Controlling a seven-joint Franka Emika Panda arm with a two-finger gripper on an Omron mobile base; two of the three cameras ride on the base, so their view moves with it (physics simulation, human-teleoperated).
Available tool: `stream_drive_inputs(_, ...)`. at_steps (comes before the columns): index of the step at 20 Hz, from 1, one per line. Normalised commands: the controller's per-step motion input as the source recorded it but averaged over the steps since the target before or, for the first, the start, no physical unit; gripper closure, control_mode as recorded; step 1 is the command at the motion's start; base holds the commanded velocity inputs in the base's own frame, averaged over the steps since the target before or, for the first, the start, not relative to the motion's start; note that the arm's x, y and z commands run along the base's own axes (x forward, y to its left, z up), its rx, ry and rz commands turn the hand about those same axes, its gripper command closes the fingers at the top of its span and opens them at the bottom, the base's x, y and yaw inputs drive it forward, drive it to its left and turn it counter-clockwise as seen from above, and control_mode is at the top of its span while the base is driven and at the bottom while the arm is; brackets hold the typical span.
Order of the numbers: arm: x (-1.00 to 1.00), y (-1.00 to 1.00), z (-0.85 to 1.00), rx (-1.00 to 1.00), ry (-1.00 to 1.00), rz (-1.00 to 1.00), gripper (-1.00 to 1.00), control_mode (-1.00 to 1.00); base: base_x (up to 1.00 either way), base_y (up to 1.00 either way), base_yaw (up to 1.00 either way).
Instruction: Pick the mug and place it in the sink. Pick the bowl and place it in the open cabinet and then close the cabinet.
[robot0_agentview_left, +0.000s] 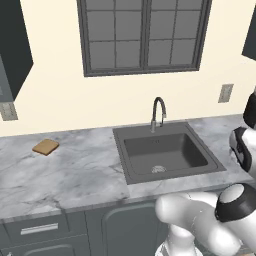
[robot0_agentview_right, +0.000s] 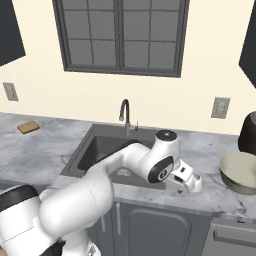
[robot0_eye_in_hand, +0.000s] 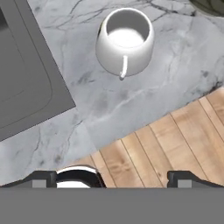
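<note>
The mug is small and white. It stands upright on the marble counter with its handle turned toward my gripper. My gripper is open and empty, well short of the mug and hovering over the counter's front edge. In the right base view my gripper hangs just right of the sink. The bowl is cream inside and sits on the counter further right; its rim peeks in at the hand view's top right. The dark sink has a curved faucet. A dark wall cabinet hangs at upper left; I cannot tell whether it is open.
A brown slab lies on the counter far left of the sink. A dark rounded object stands behind the bowl. The sink's corner lies left of the mug, and wooden floor shows below the counter edge.
</note>
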Motion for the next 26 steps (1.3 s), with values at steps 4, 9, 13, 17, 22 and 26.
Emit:
stream_drive_inputs(4,0.21,-0.19,-0.17,0.0,0.02,0.0,-1.0,-1.0,0.0,0.0,0.0)
stream_drive_inputs(9,0.22,-0.2,-0.11,0.0,0.09,0.0,-1.0,-1.0,0.0,0.0,0.0)
stream_drive_inputs(13,0.14,-0.23,-0.06,0.0,0.07,0.0,-1.0,-1.0,0.0,0.0,0.0)
stream_drive_inputs(17,0.18,-0.18,-0.07,0.0,0.05,-0.01,-1.0,-1.0,0.0,0.0,0.0)
stream_drive_inputs(22,0.19,-0.05,-0.14,0.0,0.03,-0.01,-1.0,-1.0,0.0,0.0,0.0)
stream_drive_inputs(26,0.16,0.0,-0.23,0.0,0.0,0.0,-1.0,-1.0,0.0,0.0,0.0)
